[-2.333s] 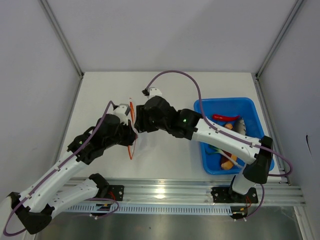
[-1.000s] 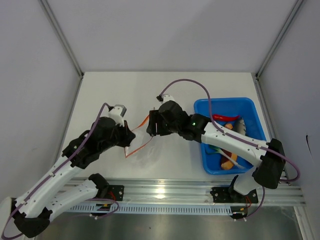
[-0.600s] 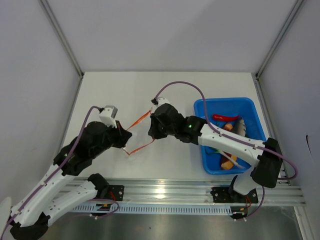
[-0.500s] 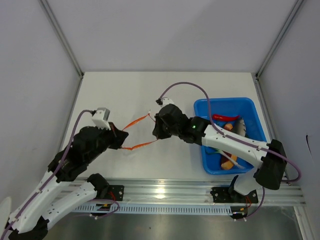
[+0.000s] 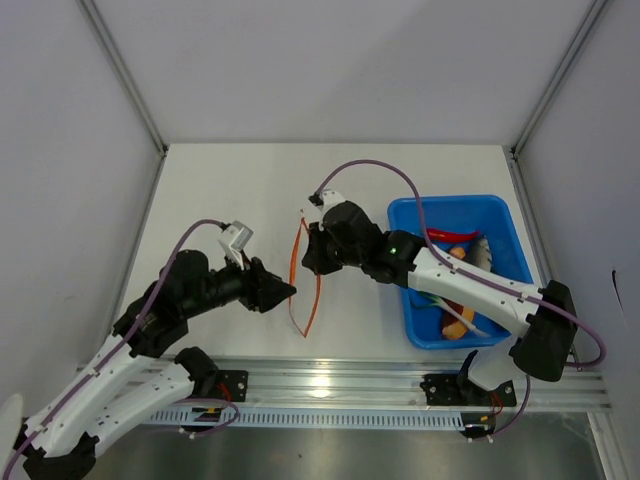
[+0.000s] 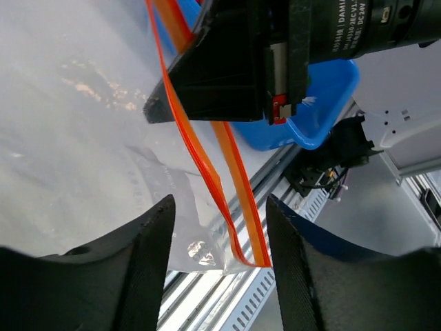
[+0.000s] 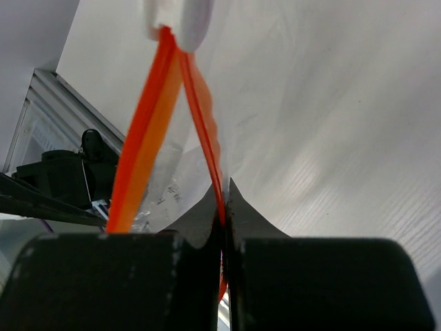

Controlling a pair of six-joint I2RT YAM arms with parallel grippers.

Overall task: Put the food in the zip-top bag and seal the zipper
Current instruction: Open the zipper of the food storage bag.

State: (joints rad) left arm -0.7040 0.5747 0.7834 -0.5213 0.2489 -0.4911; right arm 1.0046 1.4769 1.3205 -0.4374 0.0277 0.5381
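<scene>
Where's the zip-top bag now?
Top view: the zip-top bag is mid-table, left of the blue tray, between the left gripper and right gripper, which pinches its strip.

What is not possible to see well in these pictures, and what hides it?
Top view: the right arm covers part of the food in the blue tray.
Top view: the zip-top bag is too clear to show against the table; only its zipper shows.
Right wrist view: the white piece above the zipper is cut off by the top edge.
</scene>
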